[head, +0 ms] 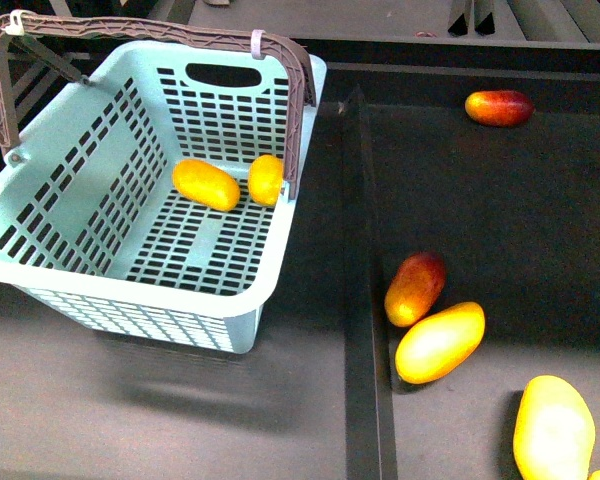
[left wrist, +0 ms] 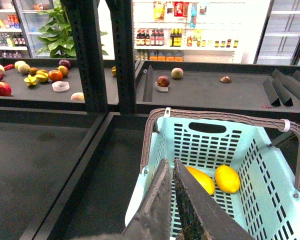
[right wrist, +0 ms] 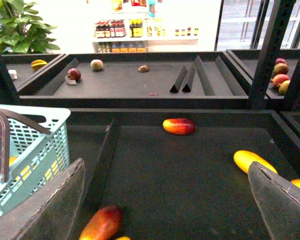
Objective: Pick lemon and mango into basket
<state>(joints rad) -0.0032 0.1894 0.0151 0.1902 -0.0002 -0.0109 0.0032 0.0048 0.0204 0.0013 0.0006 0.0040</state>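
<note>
The pale teal basket with brown handles stands at the left of the front view. On its slotted floor lie an oblong yellow-orange mango and, beside it by the far wall, a plump yellow lemon. My left gripper is shut with nothing in it and hovers short of the basket's near rim; past it show the mango and the lemon. My right gripper stands open and empty over the dark tray to the right of the basket. Neither gripper shows in the front view.
A raised divider separates the basket's side from the right tray. That tray holds two red-blushed mangoes, a yellow mango and two other yellow fruits. Black shelf posts and further produce shelves stand behind.
</note>
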